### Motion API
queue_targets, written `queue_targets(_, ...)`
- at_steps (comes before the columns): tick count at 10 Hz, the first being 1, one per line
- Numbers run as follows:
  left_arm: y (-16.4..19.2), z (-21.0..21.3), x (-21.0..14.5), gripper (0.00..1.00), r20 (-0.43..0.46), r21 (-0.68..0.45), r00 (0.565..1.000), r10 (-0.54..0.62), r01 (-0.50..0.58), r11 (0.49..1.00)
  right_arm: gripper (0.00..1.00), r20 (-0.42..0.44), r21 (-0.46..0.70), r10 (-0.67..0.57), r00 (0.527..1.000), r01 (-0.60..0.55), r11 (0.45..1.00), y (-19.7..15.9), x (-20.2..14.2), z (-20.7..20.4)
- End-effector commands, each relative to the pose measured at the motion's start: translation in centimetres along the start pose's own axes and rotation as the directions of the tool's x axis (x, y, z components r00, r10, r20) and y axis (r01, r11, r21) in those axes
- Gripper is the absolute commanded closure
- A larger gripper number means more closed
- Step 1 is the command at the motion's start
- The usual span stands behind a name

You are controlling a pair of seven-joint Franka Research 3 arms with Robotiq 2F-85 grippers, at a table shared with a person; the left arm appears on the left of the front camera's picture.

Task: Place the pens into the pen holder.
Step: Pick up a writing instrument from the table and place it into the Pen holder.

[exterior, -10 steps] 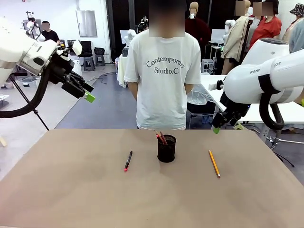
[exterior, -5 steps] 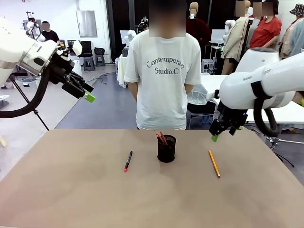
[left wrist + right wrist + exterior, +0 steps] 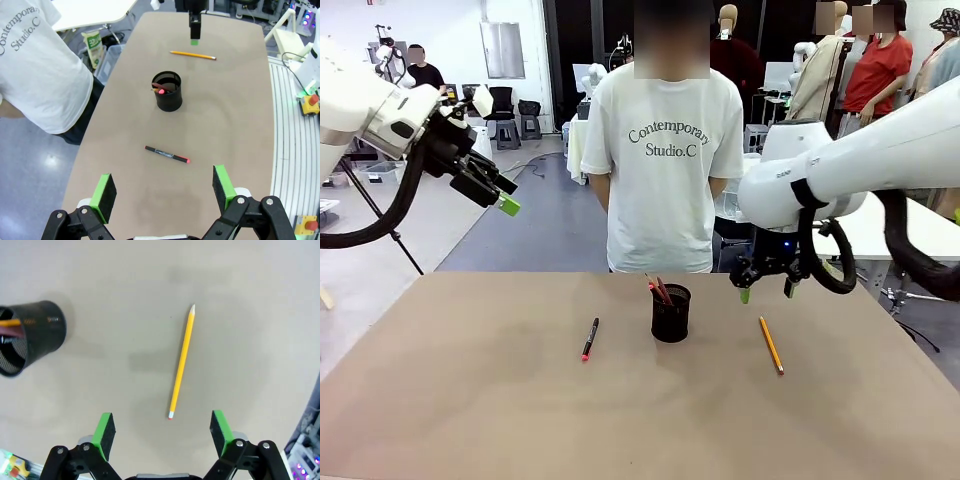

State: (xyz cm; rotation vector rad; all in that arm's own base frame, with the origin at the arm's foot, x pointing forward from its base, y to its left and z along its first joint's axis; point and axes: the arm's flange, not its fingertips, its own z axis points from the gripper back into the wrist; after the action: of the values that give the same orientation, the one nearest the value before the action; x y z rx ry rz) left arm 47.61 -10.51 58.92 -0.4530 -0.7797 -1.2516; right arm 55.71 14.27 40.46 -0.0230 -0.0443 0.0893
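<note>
Nearest on the matte tan table (image 3: 440,420), right of its middle: a thin yellow-orange pencil (image 3: 771,345), lying flat, running roughly from near edge toward far edge, well apart from everything else. About level with it, left of the middle: a slim black pen with a red end (image 3: 589,339), also flat, red end toward the near edge. Between the two and a little farther back, at the table's middle: a small black mesh cylinder cup (image 3: 671,312), upright, with several pens and pencils (image 3: 658,289) leaning inside, tops sticking out over the rim. Farther again, in the air over the pencil's part of the table, between cup and right edge: the right gripper (image 3: 767,292), pointing down, green-padded fingers spread wide, nothing between them, clear of the tabletop. Raised high over the left side of the table: the left gripper (image 3: 505,200), fingers likewise spread wide, gripping nothing. Behind the far edge: a person (image 3: 662,150) in a white printed T-shirt, standing.
</note>
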Motion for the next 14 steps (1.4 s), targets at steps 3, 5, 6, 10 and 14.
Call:
queue_targets(3, -0.1, 0.2, 0.0, 0.0, -0.006, 0.007, 1.0, 0.007, -0.007, 1.0, 0.0, -0.009, 0.015, -0.099, 0.995, 0.099, 0.995, -0.6, 3.4, -2.2)
queue_targets(5, -0.1, 0.2, 0.0, 0.0, -0.006, 0.007, 1.0, 0.007, -0.007, 1.0, 0.0, -0.009, 0.031, -0.156, 0.988, 0.156, 0.987, -1.8, 2.8, -3.6)
queue_targets(6, -0.1, 0.2, 0.0, 0.0, -0.006, 0.007, 1.0, 0.007, -0.007, 1.0, 0.0, -0.004, 0.042, -0.165, 0.986, 0.165, 0.985, -2.9, 2.9, -4.5)
queue_targets(10, -0.1, 0.2, 0.0, 0.0, -0.006, 0.007, 1.0, 0.007, -0.007, 1.0, 0.0, 0.037, 0.069, -0.141, 0.989, 0.138, 0.988, -4.3, 2.7, -6.7)
queue_targets(14, -0.1, 0.2, 0.0, 0.0, -0.006, 0.007, 1.0, 0.007, -0.007, 1.0, 0.0, 0.036, 0.04, -0.139, 0.99, 0.138, 0.99, -4.8, 3.4, -8.8)
